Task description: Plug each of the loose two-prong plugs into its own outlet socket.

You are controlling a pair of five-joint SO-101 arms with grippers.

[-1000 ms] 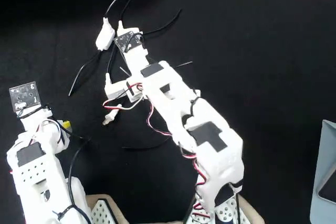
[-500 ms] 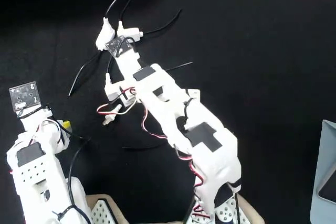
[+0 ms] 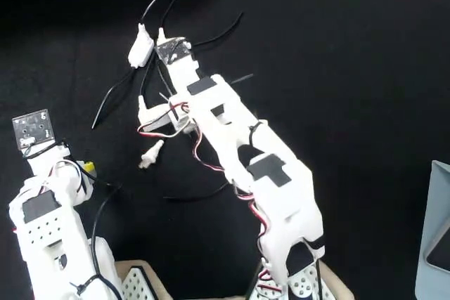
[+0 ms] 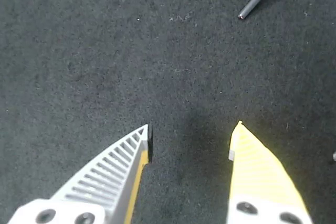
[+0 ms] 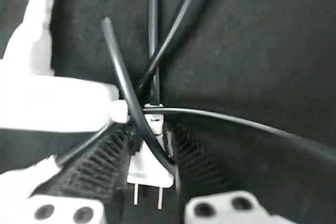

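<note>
Your right hand [image 5: 151, 137] is clamped on a white two-prong plug [image 5: 149, 167] with its prongs bare. In the high view it sits at the upper left, among crossing black cords [image 5: 126, 93] and just beside what looks like a white socket [image 3: 140, 47]. That plug isn't seated yet, by my read. A second plug [image 3: 150, 154] lies loose on the tabletop [image 3: 351, 68], left of centre. Your left hand [image 4: 191, 140] hangs wide open, holding nothing. I'd say both plugs are left to do.

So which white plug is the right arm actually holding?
The two-prong plug clamped between the right gripper's jaws, prongs showing; the large white connector lies outside them.
</note>
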